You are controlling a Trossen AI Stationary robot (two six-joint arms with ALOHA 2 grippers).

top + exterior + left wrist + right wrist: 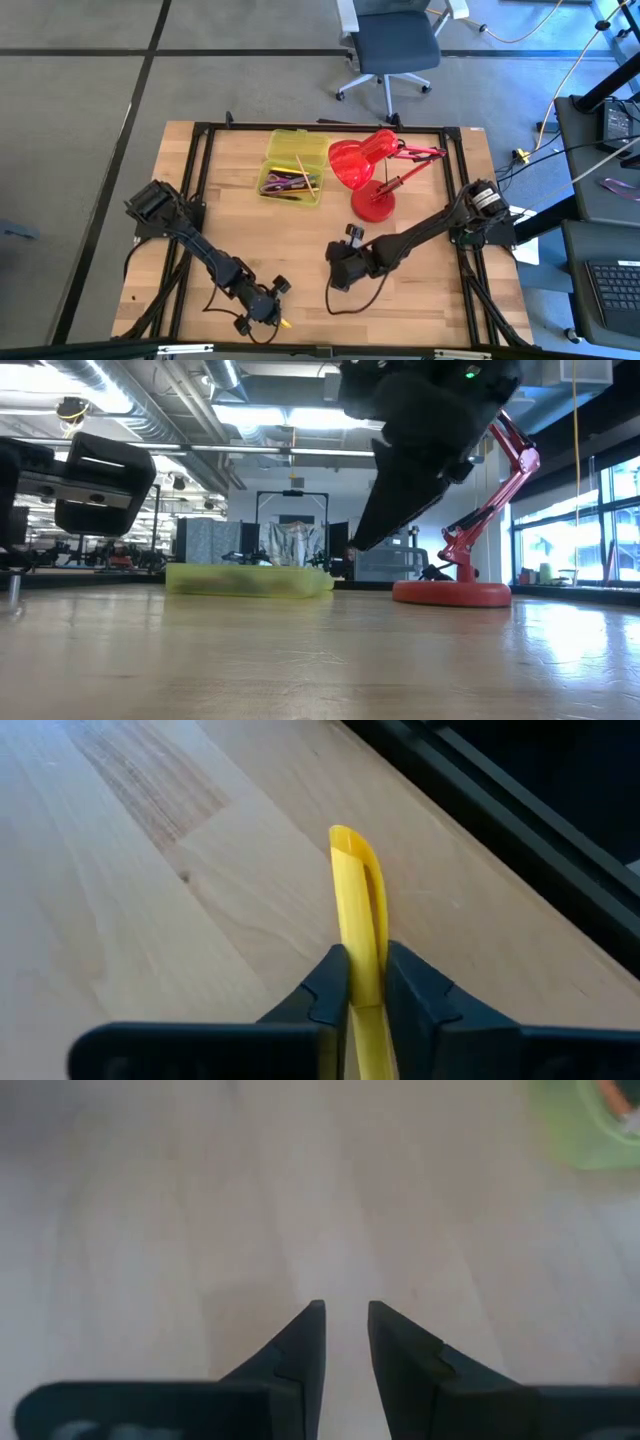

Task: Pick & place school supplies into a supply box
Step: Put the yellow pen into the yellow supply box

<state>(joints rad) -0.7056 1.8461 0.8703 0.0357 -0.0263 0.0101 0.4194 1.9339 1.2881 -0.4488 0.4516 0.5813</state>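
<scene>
- Left gripper is low at the near edge of the table, left of centre. Its jaws are clenched on a yellow pen, which runs out past the fingertips and lies just over the bare wood; in the high view only the pen's tip shows beside the gripper.
- Box sits at the far side, lid thrown open behind it. Inside lie purple scissors with some thin pens, and an orange pencil leans across them; the rest I cannot tell apart.
- Bare wood lies between the left gripper and the box.
- Lamp stands just right of the box, its red shade close to the box's right edge.
- Right gripper hovers mid-table, nearer than the lamp. Its jaws stand slightly apart, grasping nothing.
</scene>
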